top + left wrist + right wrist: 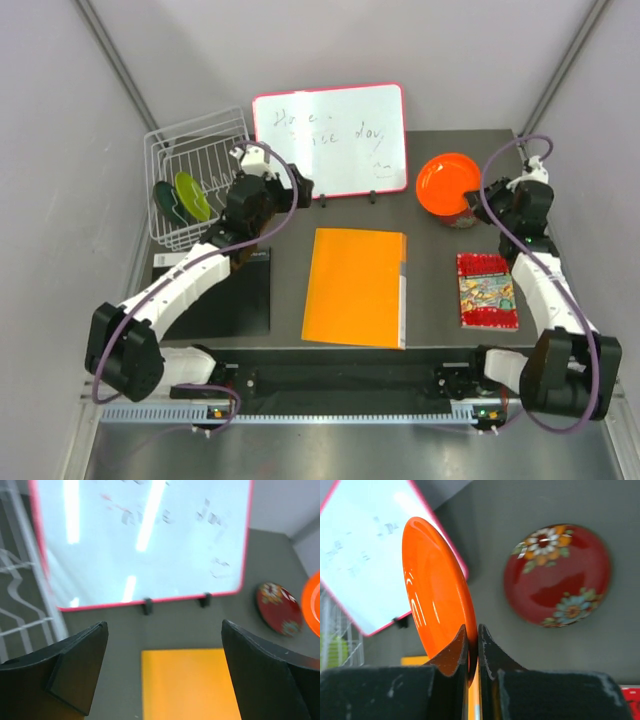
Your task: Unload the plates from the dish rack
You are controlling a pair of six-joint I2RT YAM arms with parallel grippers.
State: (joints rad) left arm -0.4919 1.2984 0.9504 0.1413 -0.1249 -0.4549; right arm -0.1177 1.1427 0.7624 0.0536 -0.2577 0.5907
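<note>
Right gripper was pressed together on the lower rim of the orange plate, holding it above the table at the far right. The red plate lay flat on the table just beside it. Left gripper was spread wide and held nothing, facing the whiteboard from just beside the dish rack. The rack held the lime green plate and the dark teal plate, both upright between tines at its left end. The plates looked like light, stiff plastic with a glossy and probably slick face. They seemed unlikely to break, but a thin rim pinch could let one pivot or slide. The best hold was judged to be the exposed upper rim, jaws straddling the edge, then a straight lift clear of the wires. Room was tight on the left, with the rack's raised sides, the tines and the whiteboard's near corner all close. The centre was taken by the orange folder and the near right by the red booklet. Bare table showed between the folder and the booklet and around the red plate.
</note>
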